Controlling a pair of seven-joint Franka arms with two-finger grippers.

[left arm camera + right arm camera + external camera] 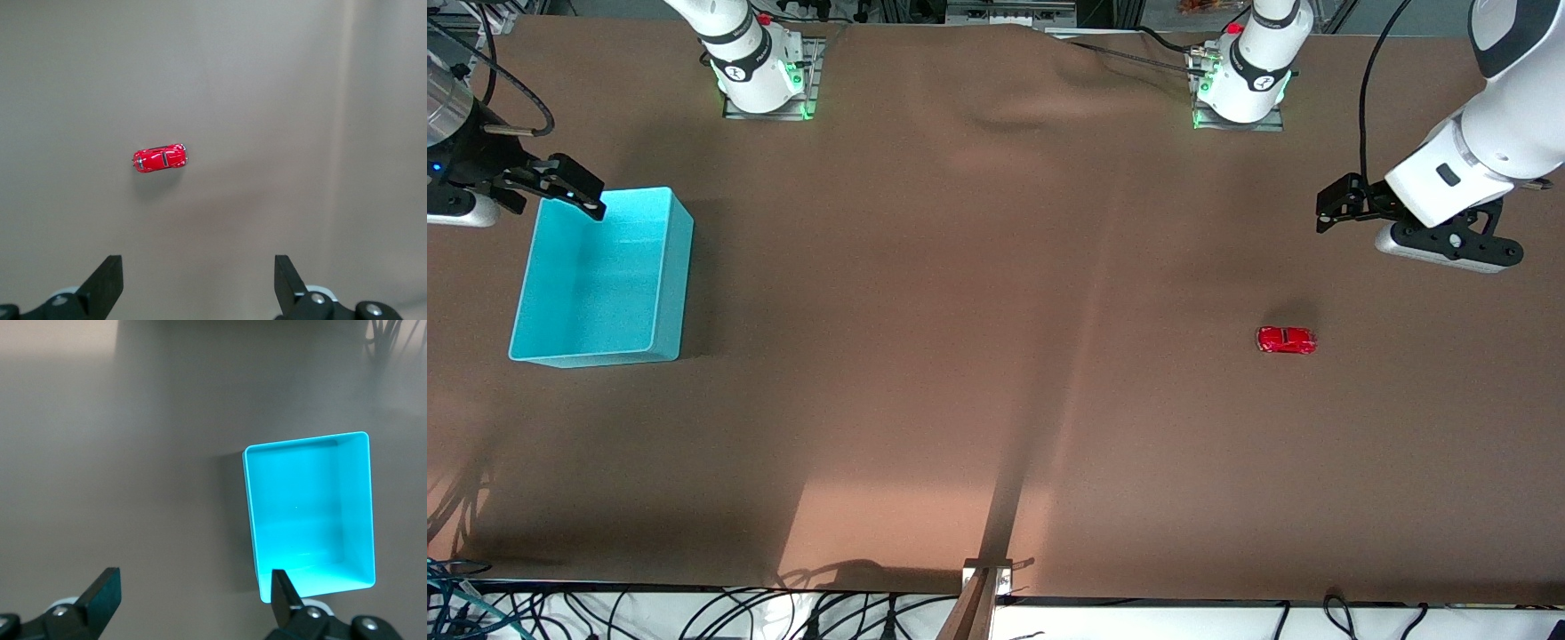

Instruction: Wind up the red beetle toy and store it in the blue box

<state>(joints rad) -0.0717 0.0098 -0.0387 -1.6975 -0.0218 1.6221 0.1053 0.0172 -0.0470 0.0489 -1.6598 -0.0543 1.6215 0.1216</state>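
1. Front view: the red beetle toy sits alone on the brown table toward the left arm's end; the blue box sits toward the right arm's end, empty. Nothing is grasped yet.
2. Left wrist view: your left gripper hangs above the toy, jaws wide (you likely need to descend and grasp).
3. Right wrist view: your right gripper waits over the box's edge, jaws wide.

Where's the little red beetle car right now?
The red beetle toy sits on the table toward the left arm's end, apart from the blue box, untouched; the open left gripper hovers nearby.
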